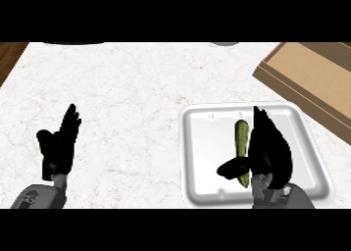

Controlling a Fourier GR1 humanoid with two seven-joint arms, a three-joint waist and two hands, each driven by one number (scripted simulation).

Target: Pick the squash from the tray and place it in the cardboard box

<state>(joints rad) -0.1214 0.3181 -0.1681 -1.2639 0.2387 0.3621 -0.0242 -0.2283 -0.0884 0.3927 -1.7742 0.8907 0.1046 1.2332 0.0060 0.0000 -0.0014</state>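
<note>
Green squash (241, 137), long and slim, lying flat in the white tray (207, 188), lengthwise away from the robot and a little left of the tray's middle. Far end bare; near part crossed by the thumb of the right hand (269, 152). Right hand low over the tray, just beside the squash on its right, fingers (262, 127) straight and pointing away, curled round nothing. Thumb spread to the left across the squash, the squash's near tip showing below it. Cannot tell whether thumb or palm touches the squash.

Tray resting on the pale marbled counter (135, 83), its far right corner near the cardboard box (316, 73). Box at the view's upper right, set at an angle, partly cut off by the edge, apart from the squash.

Left hand (59, 144) at the view's left over bare counter, well apart from the tray, open with fingers straight and up, holding nothing. Dark wood (5, 61) beyond the counter's upper left corner.
</note>
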